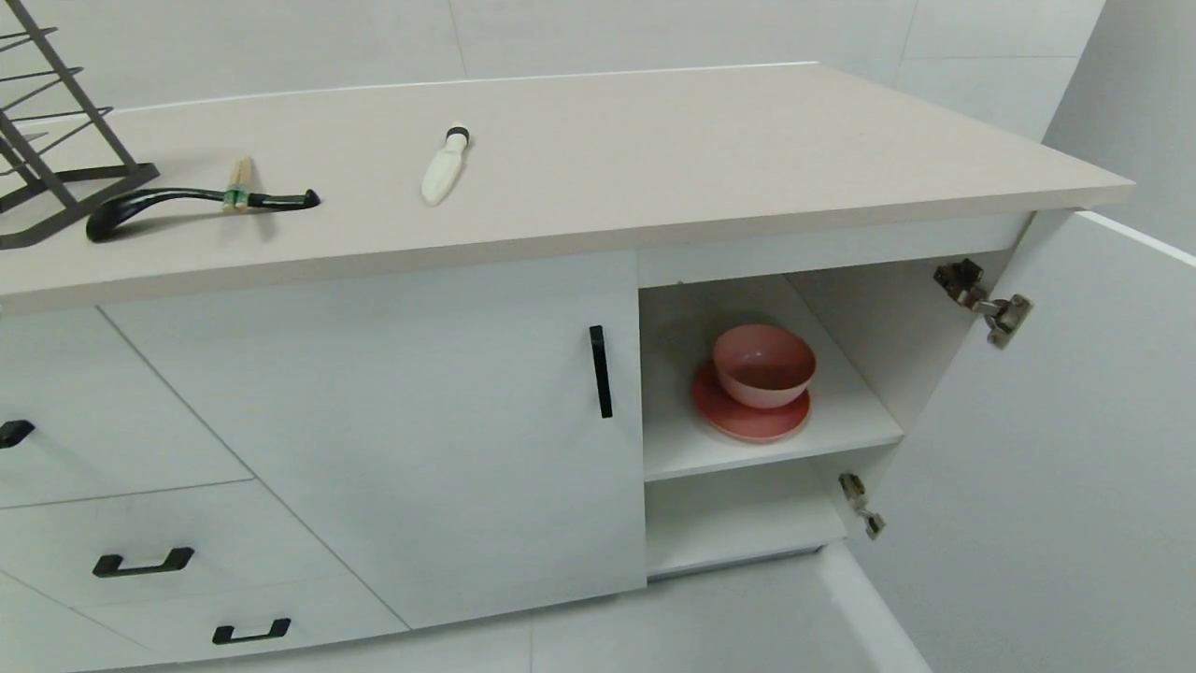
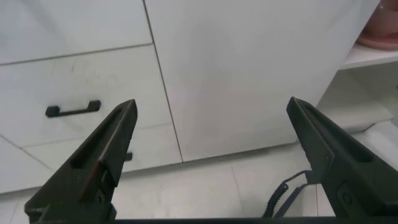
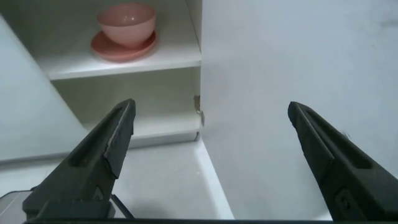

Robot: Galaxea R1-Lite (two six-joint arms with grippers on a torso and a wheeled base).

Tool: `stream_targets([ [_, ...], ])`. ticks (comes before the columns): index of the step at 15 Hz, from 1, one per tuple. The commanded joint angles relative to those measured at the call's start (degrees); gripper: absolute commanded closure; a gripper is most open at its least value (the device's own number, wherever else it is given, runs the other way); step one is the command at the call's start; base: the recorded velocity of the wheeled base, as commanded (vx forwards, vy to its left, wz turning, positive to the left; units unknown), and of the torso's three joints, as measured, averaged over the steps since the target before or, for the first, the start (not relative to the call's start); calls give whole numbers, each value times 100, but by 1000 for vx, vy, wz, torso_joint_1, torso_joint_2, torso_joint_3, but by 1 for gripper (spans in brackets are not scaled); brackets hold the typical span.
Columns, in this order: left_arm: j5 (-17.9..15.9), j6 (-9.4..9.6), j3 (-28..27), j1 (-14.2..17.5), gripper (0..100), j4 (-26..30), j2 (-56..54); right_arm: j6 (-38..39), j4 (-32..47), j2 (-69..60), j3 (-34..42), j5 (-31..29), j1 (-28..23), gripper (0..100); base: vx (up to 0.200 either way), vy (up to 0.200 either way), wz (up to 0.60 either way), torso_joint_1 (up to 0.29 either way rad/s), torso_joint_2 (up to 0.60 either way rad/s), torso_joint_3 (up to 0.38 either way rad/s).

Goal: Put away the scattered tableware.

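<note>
Looking down at the bench, you have three loose pieces on its top. A black ladle lies near the left end. A short wooden piece with a green band lies across the ladle's handle. A white utensil with a black tip lies further right, apart from both. A dark wire rack stands at the far left, just beside the ladle's scoop end.

Under the top, the right-hand cupboard door hangs wide open. Inside, on the upper shelf, a pink bowl sits upright on a red plate. The neighbouring door, with its black upright handle, is closed, and drawers with black handles lie to its left.

Your left pincer is released, jaws spread wide and holding nothing. It sits higher than the bench top, facing the closed door and the drawers. Your right pincer is released too, jaws equally wide and unladen. It faces the open cupboard, with the bowl and plate on the shelf well beyond its tips.
</note>
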Motion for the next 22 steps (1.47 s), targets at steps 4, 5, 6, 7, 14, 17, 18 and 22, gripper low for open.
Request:
stream_targets([
  [4, 10, -7, -1, 2, 0, 0, 7, -2, 6, 11, 0, -4, 0, 0, -200, -50, 0, 2, 2, 2],
  [5, 80, 1, 7, 2, 0, -35, 7, -2, 6, 11, 0, 5, 0, 0, 0, -200, 0, -2, 7, -2],
  [6, 273, 10, 7, 2, 0, -176, 7, -2, 6, 11, 0, 5, 0, 0, 0, 0, 0, 0, 0, 0],
  [7, 282, 28, 7, 2, 0, -299, 7, -10, 6, 11, 0, 5, 0, 0, 0, 0, 0, 0, 0, 0],
  [14, 133, 291, -1, 2, 0, 9, 7, -10, 6, 11, 0, 5, 0, 0, 0, 0, 0, 0, 0, 0],
  [17, 133, 274, -1, 2, 0, 9, 7, -10, 6, 11, 0, -4, 0, 0, -200, -200, 0, 7, 7, 4],
  [18, 133, 265, -1, 2, 0, 9, 7, -10, 6, 11, 0, 5, 0, 0, -200, -200, 0, 7, 2, 2],
  [22, 142, 239, -1, 2, 0, 18, 7, -2, 6, 11, 0, -4, 0, 0, -100, -200, 0, 2, 2, 6],
])
